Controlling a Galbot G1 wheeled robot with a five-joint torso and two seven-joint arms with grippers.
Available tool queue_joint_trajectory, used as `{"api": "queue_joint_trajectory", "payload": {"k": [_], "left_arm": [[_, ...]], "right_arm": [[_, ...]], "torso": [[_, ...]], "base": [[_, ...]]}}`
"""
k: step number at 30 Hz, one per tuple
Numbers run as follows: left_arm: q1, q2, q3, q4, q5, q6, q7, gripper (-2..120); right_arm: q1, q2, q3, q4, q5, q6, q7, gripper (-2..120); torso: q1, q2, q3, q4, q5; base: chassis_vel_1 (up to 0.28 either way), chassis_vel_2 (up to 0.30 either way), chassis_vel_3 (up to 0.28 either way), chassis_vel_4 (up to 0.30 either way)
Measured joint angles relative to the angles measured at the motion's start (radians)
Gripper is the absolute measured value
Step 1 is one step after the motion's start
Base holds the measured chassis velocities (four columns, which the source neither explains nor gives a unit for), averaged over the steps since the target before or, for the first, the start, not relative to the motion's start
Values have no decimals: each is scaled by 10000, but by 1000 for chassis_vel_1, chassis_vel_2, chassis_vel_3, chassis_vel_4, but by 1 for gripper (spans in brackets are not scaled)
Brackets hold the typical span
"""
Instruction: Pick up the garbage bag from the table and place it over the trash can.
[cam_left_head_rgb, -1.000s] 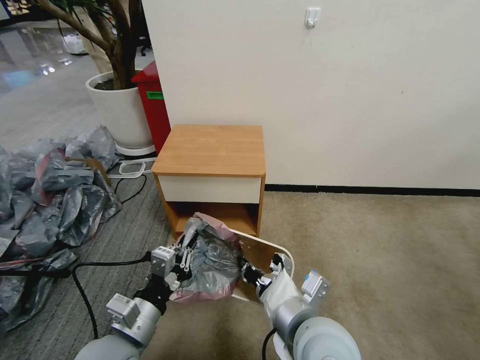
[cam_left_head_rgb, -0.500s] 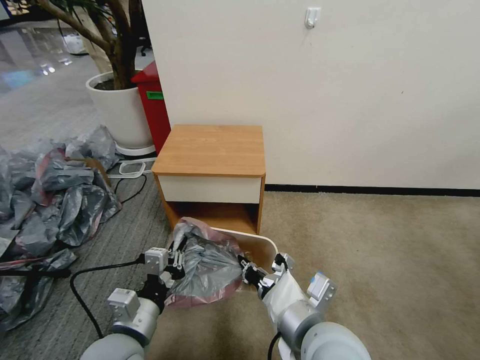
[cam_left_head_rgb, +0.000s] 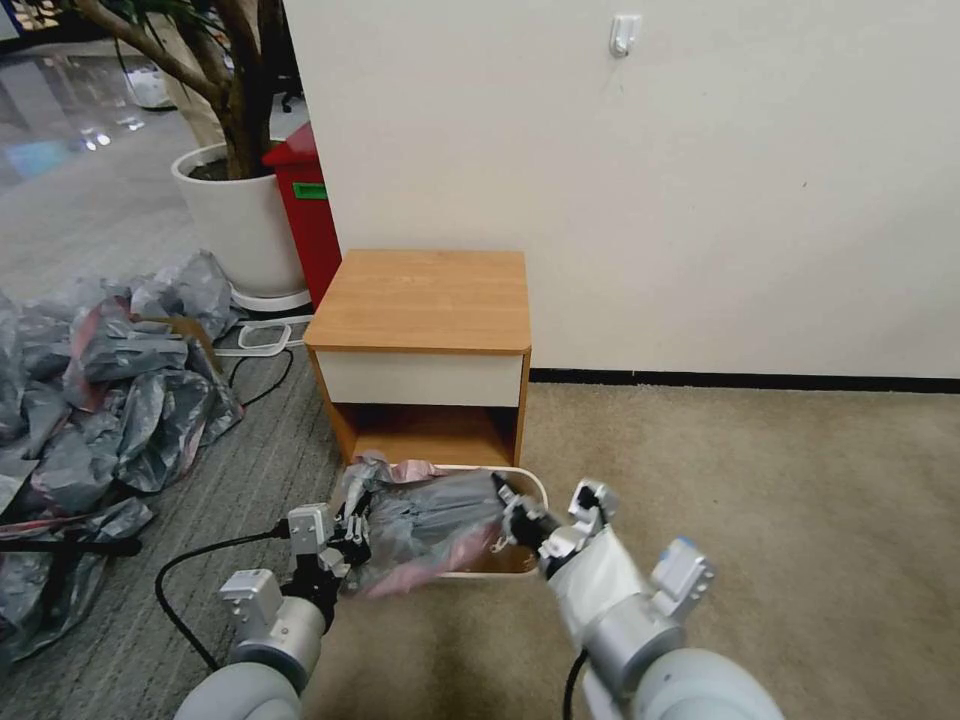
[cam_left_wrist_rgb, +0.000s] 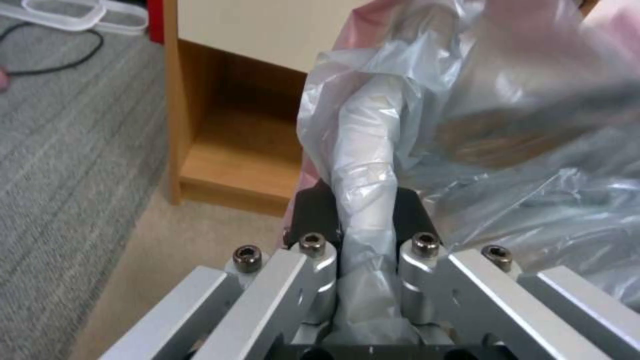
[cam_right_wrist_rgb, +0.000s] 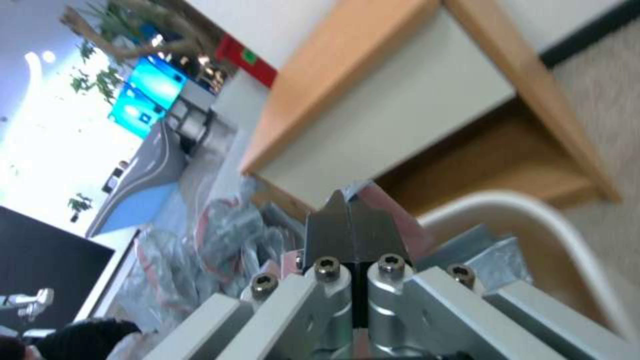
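The garbage bag (cam_left_head_rgb: 430, 520) hangs stretched between the two grippers, low in front of the table (cam_left_head_rgb: 425, 300) and draped across the left part of the trash can (cam_left_head_rgb: 535, 490), whose cream rim shows past the bag on the right and at the near edge. The plastic is grey and crumpled, with its pink-red rim sagging along the near side. From the left wrist view the bag (cam_left_wrist_rgb: 467, 125) billows up and away from the fingers, a twisted white-grey fold running straight down between them.

The left gripper (cam_left_head_rgb: 350, 530) sits at the bag's left end, its fingers pressed in on that fold; in its own camera the left gripper (cam_left_wrist_rgb: 363, 220) has both dark pads closed snugly against the plastic. The right gripper (cam_left_head_rgb: 510, 515) holds the opposite end, over the can's opening. Seen from its wrist, the right gripper (cam_right_wrist_rgb: 351, 225) has its jaws drawn tight together with a sliver of pink film pinched at the tips, and the can's white rim (cam_right_wrist_rgb: 553, 220) curves just beside them.

The can stands on beige carpet directly before the table's open shelf gap, nearly touching it. The tabletop is bare wood. To the left, well apart, a heap of grey and red bags (cam_left_head_rgb: 90, 380) lies on the floor, with a black cable (cam_left_head_rgb: 190, 560) snaking near the left arm. Behind stand a white plant pot (cam_left_head_rgb: 235, 220) and a red bin (cam_left_head_rgb: 305, 210) against the wall.
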Motion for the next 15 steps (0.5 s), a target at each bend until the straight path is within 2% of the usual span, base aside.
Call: {"api": "queue_joint_trajectory", "payload": {"k": [15], "left_arm": [[29, -118, -198, -148, -630, 22, -81, 7]], "right_arm": [[-310, -519, 1193, 97, 108, -148, 30, 0]], "torso": [[1, 0, 0, 1, 0]], "base": [[0, 0, 0, 0]]}}
